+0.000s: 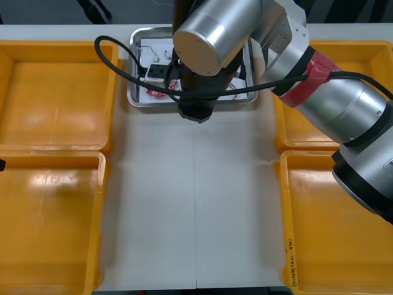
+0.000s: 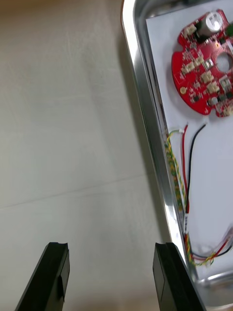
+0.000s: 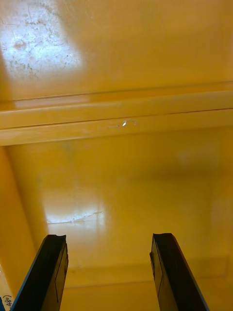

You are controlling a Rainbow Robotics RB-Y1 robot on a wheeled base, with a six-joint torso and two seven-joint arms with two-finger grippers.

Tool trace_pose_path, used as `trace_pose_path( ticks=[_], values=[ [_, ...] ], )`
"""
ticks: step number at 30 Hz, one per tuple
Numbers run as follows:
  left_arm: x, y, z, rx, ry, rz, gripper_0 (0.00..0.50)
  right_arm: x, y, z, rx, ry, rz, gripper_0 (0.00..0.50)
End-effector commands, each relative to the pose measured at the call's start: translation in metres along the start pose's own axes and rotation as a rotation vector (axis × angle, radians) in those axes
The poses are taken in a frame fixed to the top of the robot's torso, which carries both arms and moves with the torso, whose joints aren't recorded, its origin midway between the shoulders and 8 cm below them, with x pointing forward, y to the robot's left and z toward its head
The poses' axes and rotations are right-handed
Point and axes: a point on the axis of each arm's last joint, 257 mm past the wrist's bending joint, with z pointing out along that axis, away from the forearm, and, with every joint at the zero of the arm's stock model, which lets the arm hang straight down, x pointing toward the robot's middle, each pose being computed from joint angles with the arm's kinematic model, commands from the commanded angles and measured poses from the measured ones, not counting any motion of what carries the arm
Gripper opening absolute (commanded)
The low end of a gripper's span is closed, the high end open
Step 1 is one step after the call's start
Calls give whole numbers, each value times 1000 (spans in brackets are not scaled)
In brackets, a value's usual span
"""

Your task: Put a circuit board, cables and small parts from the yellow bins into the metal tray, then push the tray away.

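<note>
- Right claw, fingers apart, hangs over the desk beside the metal tray: best to press its rim squarely and push straight.
- Left claw, apart, hovers over a yellow bin.

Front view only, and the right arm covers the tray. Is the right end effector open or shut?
Observer: Open, holding nothing. The right end effector is over the table, with one finger next to the metal tray rim.
Operator: Is the board in the tray?
Observer: Yes. A round red circuit board lies on the white inside, with a red and yellow cable beside it.
Operator: What about the left end effector?
Observer: The left end effector is open, over a yellow bin.
</note>
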Motion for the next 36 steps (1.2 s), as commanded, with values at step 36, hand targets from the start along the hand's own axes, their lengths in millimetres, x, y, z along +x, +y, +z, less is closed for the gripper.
trace_pose_path(
  ticks=[36],
  values=[
    [0,18,-16,-62,-16,-79,500,210,36,-72,42,7,757,500]
  ],
)
